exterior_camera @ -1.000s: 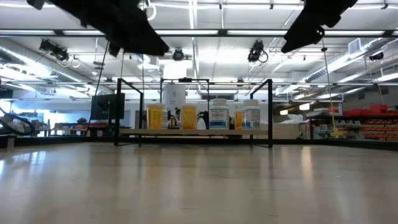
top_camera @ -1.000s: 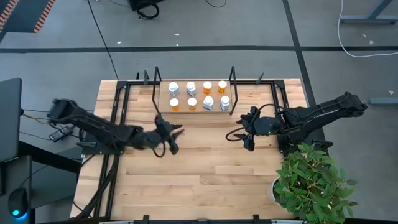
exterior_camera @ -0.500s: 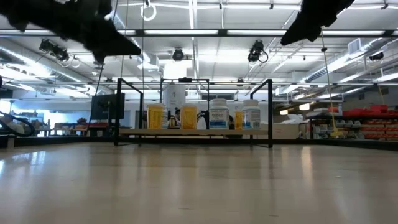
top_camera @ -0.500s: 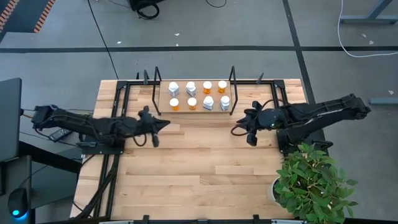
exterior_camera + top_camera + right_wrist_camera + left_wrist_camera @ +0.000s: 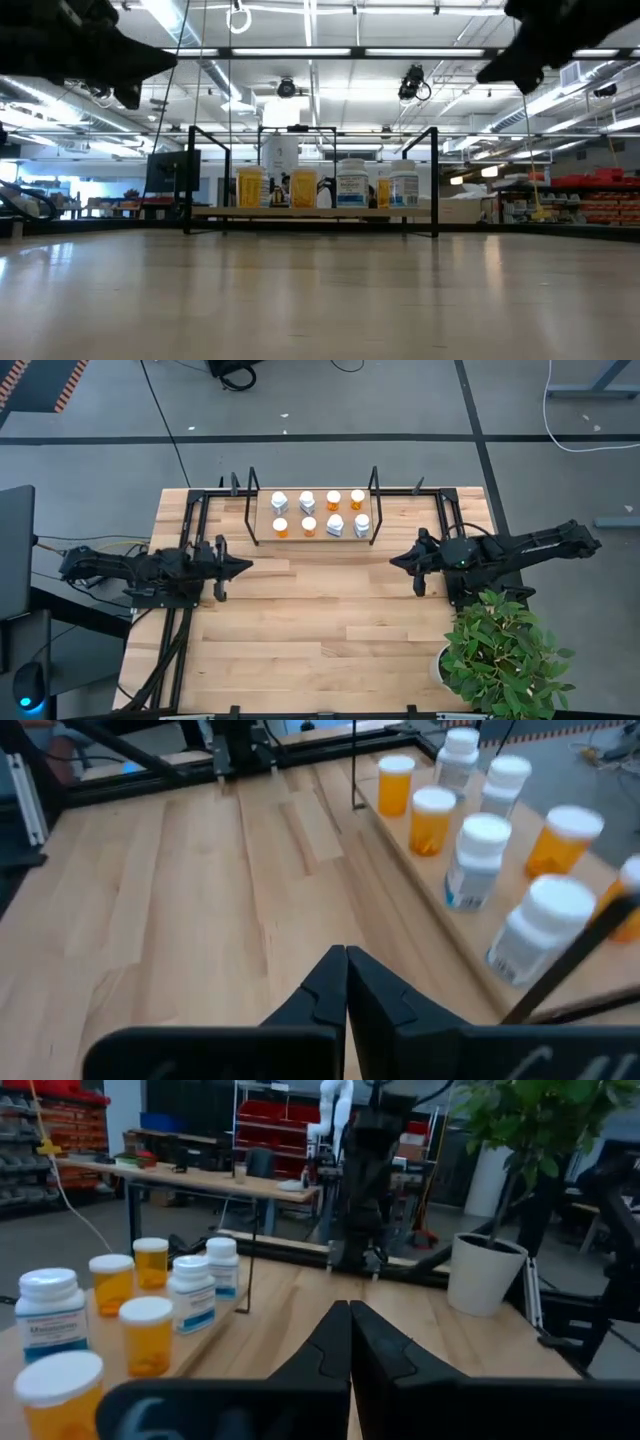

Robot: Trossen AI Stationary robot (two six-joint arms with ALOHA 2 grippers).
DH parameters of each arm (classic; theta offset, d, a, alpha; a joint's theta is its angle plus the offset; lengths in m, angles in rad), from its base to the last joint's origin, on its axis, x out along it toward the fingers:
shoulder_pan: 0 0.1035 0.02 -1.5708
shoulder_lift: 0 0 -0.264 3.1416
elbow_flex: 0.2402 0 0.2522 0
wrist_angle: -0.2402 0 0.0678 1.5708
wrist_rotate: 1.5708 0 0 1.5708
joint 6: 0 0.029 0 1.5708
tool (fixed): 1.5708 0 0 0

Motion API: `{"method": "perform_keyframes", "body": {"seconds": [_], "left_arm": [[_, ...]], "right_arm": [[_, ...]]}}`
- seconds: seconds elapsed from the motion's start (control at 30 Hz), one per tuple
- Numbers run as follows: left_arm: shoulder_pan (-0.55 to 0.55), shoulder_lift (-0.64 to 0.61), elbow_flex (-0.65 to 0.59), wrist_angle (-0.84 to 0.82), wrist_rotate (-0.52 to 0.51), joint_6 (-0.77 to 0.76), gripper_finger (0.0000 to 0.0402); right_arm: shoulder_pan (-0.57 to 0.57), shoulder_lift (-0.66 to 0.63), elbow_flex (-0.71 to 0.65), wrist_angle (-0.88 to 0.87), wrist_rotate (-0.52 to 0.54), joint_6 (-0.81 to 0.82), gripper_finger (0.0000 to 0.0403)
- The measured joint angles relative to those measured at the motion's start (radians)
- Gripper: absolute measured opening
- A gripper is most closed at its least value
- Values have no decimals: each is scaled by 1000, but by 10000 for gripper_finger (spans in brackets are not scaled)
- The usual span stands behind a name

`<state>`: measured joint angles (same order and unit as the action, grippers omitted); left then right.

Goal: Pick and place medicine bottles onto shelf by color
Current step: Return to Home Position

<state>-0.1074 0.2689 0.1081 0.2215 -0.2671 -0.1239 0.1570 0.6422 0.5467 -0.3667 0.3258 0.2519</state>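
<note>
I've drawn left arm (image 5: 150, 567) and right arm (image 5: 500, 548) back, jaws closed empty; medicine bottles (image 5: 308, 502) all on shelf (image 5: 294, 514).

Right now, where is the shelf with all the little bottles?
In the high view the shelf stands midway along the table's top edge in the picture, with eight medicine bottles on it in two rows.

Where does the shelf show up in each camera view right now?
High view: shelf at top centre, by the table's far edge.
Low view: shelf mid-picture, edge-on, across the table.
Left wrist view: shelf partly in picture, under medicine bottles.
Right wrist view: shelf running diagonally, bottles on it.
Shared landmark: the white-capped medicine bottles standing on it.
</note>
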Motion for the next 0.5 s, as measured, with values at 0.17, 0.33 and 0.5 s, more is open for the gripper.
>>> {"method": "perform_keyframes", "body": {"seconds": [0.17,0.33,0.5], "left_arm": [[0,-129,-51,-21,1,4,1],[0,-246,-99,-51,-1,-18,1],[-1,-265,-99,-82,2,-21,1]], "right_arm": [[0,-141,-132,49,-6,27,12],[3,-324,-255,107,-11,26,12],[3,-508,-347,111,-31,34,12]]}}
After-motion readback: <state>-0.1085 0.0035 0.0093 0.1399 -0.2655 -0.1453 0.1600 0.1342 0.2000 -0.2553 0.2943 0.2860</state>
